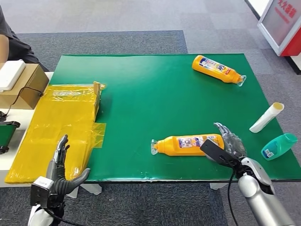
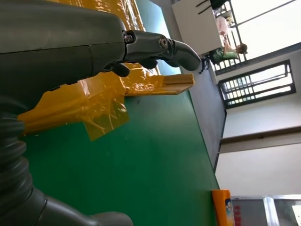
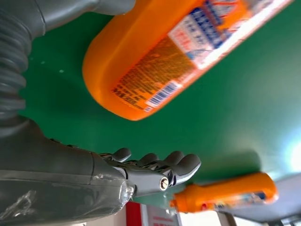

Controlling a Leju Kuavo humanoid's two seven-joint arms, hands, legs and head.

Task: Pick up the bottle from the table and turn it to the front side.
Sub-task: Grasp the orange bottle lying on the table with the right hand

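Green table [image 1: 142, 94] bore a lying bottle [image 1: 184, 145]. Right hand [image 1: 229, 143] stood at its base, fingers apart, empty; closing squarely around the body seemed wise. Left hand [image 1: 62, 167] hung spread, empty.

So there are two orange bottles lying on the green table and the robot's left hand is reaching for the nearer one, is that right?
Not quite: it is the right hand at the nearer orange bottle, as the head view shows. The left hand is open over by the yellow sheet. The rest stands: two orange bottles lie on the green table, the other one at its far side.
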